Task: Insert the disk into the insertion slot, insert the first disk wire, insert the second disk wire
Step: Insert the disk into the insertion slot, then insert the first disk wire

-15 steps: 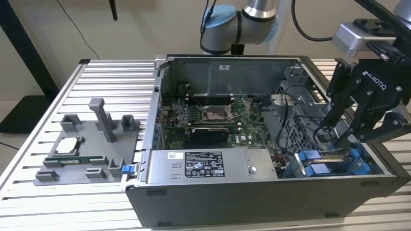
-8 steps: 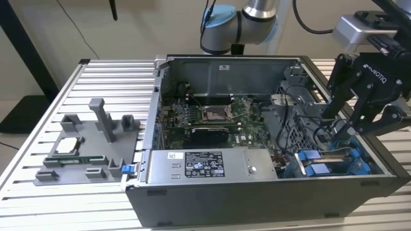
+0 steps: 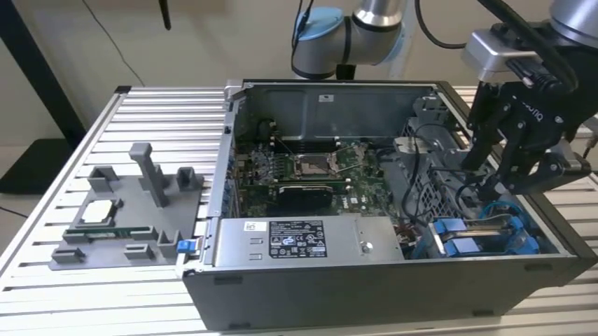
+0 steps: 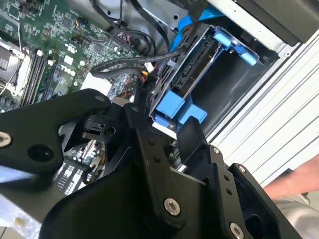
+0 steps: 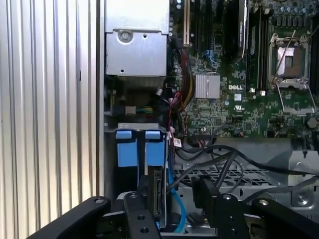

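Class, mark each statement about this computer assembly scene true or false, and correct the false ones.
1. The computer case lies open on a slatted metal table. True.
2. The gripper hangs over the table, outside the case. False: it is inside the case, at the insertion slot.
3. The disk sits in the insertion slot. True.
4. A cooler covers the CPU socket. False: the socket is bare.

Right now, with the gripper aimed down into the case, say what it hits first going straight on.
The gripper would probably meet the black cables crossing just ahead, then the disk in its blue carrier close behind; depth is hard to judge.
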Controlling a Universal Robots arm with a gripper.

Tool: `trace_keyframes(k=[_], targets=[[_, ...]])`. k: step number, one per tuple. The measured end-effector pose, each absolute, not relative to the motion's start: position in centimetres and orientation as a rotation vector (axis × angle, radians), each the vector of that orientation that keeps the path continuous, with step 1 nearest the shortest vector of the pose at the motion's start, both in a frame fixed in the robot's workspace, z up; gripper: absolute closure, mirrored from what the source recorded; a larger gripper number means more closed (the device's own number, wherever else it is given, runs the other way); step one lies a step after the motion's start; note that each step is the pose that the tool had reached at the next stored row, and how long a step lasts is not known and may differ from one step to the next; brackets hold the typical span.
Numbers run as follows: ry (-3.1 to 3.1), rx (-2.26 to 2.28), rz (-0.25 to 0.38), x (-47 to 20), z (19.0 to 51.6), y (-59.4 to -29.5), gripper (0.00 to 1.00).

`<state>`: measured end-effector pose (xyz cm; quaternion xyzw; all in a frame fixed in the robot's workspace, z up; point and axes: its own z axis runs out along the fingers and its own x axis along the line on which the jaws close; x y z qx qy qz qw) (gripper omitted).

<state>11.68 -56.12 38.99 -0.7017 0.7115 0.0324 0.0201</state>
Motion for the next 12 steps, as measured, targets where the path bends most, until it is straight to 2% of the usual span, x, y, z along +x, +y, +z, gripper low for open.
trace_keyframes(k=[12], targets=[[2.156,-2.147,0.038,11.50,38.42,-55.06,0.00]])
